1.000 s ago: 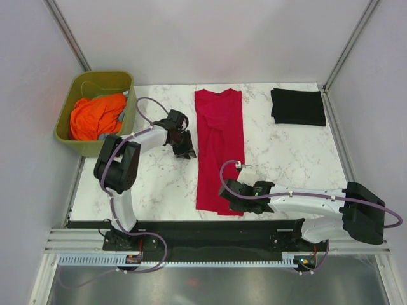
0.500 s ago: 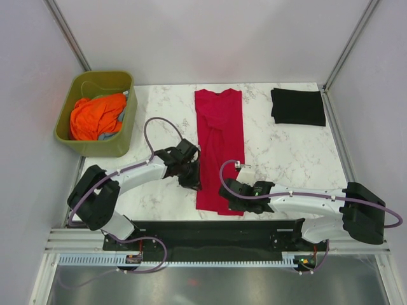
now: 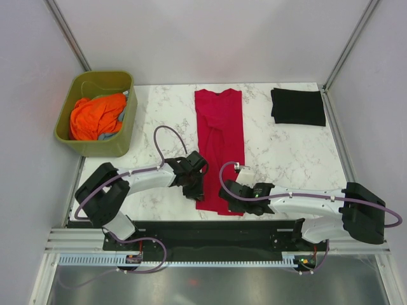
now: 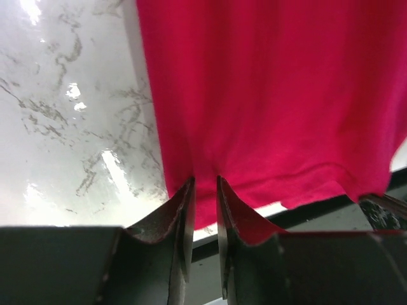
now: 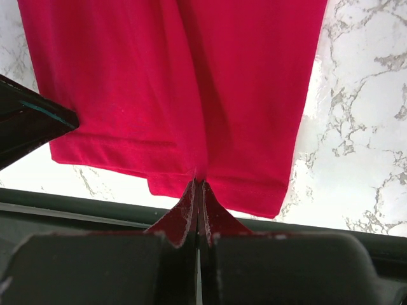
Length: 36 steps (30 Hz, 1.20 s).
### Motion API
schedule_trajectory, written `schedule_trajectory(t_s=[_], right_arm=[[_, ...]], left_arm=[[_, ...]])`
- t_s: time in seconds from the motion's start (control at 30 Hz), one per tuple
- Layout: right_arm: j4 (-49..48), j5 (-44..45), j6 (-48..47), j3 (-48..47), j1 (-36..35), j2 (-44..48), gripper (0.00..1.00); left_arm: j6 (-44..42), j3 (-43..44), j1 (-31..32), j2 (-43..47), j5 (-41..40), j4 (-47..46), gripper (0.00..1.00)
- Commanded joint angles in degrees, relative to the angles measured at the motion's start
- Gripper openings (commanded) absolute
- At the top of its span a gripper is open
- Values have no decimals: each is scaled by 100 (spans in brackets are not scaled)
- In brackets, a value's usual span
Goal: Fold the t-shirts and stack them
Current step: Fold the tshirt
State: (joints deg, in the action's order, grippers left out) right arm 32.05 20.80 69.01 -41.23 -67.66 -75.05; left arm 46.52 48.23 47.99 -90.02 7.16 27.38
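The crimson red t-shirt point(image 3: 219, 133) lies as a long narrow strip down the middle of the marble table. At the back right the black t-shirt point(image 3: 297, 107) rests folded into a rectangle. My left gripper point(image 3: 196, 189) sits low at the red shirt's near-left edge. In the left wrist view its jaws point(image 4: 205, 181) stand a narrow gap apart, tips on the red cloth point(image 4: 273, 95). My right gripper point(image 3: 229, 202) is shut on the near hem, and the red cloth point(image 5: 172, 76) puckers at its tips point(image 5: 199, 180).
An olive-green tub point(image 3: 95, 147) holding orange cloth point(image 3: 95, 115) stands at the back left corner. The table's black front edge point(image 3: 210, 225) runs just in front of the red shirt's hem. Both arms lie low and close together at that hem.
My left arm has swung from the bare marble left of the red shirt down to its near-left corner, its jaws narrowing. The right gripper has stayed shut on the hem.
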Motion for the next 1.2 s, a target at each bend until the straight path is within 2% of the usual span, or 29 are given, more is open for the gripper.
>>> schedule_trajectory(t_s=[0.0,0.03,0.1,0.13,0.2,0.4,0.67,0.7,0.73,0.77,0.93,1.1,1.17], right_arm=[[-129,47,33,89,-55,174,0],[-138,39,51,98,-63,192,0],[-147,56,60,107,-63,227,0],[-147,65,60,115,-63,236,0],[-173,56,60,107,-63,236,0],[-269,82,7,45,-98,262,0],[-357,47,33,63,-125,254,0],[-384,47,33,71,-134,254,0],[-384,47,42,80,-151,254,0],[-393,56,33,89,-151,254,0],[-516,56,7,133,-195,210,0],[-656,38,-2,256,-221,262,0],[-665,39,-28,274,-221,306,0]], left_arm=[[314,-103,35,-183,-259,-92,26],[331,-138,35,-200,-259,-101,25],[340,-173,44,-174,-276,-101,14],[340,-199,44,-96,-285,-92,5],[349,-191,44,1,-311,-31,2],[437,-173,44,678,-557,347,2],[533,-165,53,837,-523,409,3],[559,-130,70,785,-522,409,8],[612,-60,88,758,-522,400,22],[665,-42,114,723,-522,391,27],[849,55,255,267,-575,356,38],[990,160,448,-234,-671,268,39],[973,169,440,-445,-689,286,26]])
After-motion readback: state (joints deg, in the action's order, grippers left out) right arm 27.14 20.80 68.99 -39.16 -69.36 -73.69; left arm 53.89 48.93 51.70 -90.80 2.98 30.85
